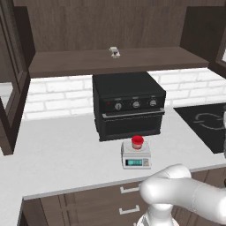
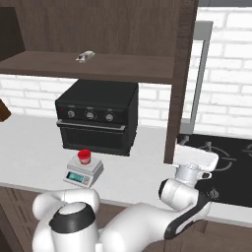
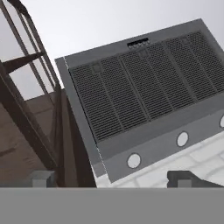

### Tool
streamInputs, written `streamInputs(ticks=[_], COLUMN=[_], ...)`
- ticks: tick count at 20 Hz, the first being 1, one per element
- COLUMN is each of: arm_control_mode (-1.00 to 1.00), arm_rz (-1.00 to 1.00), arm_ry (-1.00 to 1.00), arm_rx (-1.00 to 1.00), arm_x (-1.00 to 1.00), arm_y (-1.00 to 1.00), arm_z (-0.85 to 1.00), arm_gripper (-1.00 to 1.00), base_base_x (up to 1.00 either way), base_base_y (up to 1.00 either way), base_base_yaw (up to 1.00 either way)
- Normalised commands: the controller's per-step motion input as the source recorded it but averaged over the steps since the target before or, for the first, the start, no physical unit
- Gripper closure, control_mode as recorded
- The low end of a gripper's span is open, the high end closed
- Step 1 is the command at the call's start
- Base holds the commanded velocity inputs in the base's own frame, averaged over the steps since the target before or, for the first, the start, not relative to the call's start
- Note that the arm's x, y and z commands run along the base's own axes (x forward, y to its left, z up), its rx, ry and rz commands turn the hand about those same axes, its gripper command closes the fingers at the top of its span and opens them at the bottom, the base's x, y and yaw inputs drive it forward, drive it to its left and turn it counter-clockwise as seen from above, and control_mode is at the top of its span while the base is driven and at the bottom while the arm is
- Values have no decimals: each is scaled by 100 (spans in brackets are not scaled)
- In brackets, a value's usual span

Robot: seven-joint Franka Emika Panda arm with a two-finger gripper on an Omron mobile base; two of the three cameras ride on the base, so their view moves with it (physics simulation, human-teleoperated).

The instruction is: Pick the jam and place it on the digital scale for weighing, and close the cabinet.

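Note:
The jam [image 1: 137,141], a small red jar, stands upright on the round plate of the digital scale [image 1: 136,157] in front of the oven; both also appear in the right base view as the jam [image 2: 84,156] on the scale [image 2: 82,172]. The dark brown cabinet [image 1: 115,62] stands open, its left door [image 1: 11,79] swung out. In the right base view its right door [image 2: 179,83] with a silver bar handle [image 2: 201,74] juts forward. My gripper [image 2: 189,147] points upward just below and right of that door's lower edge. In the hand view the gripper [image 3: 113,178] is open with nothing between its fingers.
A black oven [image 1: 128,103] sits on the white counter [image 1: 57,154] behind the scale. A small grey-white object [image 1: 115,52] lies on the cabinet shelf. A black cooktop [image 1: 206,123] is at the right, under a grey range hood [image 3: 144,87]. Brown drawers [image 1: 88,203] run below the counter.

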Motion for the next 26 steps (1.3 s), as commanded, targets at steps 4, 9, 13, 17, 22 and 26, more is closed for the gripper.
streamInputs(ticks=[4,9,13,17,22,26], arm_control_mode=[-100,-100,-100,-100,-100,-100], arm_rz=[0,0,0,0,-2,-4], arm_ry=[-25,-30,-30,-9,2,-4], arm_rx=[19,12,3,-3,-36,-44], arm_x=[-19,-50,-58,-43,-50,-39], arm_y=[-63,-19,-2,-1,-24,-22], arm_z=[43,59,88,83,15,2], arm_gripper=[-100,-100,-100,-100,-100,-100], base_base_x=[0,0,0,0,0,0], base_base_y=[0,0,0,0,0,0], base_base_yaw=[0,0,0,0,0,0])
